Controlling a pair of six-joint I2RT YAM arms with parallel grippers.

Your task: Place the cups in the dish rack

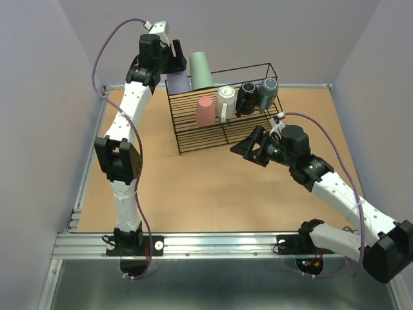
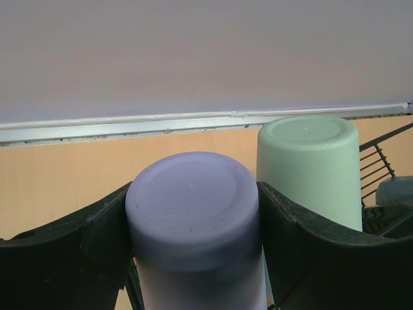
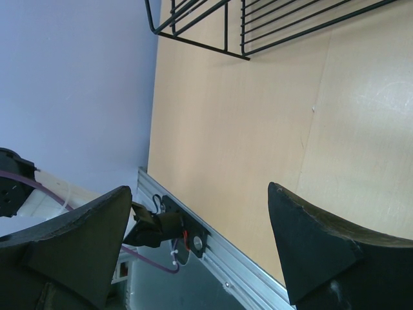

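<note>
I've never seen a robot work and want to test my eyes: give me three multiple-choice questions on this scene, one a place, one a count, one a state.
1. Where is the green cup?
A. at the dish rack's back, beside the lavender cup
B. by the arm bases
C. on the floor
2. How many cups show from above?
A. four
B. six
C. eight
3. The right gripper is:
A. shut on a mug
B. gripping the rack
C. open, empty

1 A: side by side.
2 B: lavender, green, pink cup, white mug, black mug, grey-blue mug.
3 C: nothing is held between its fingers.
</note>
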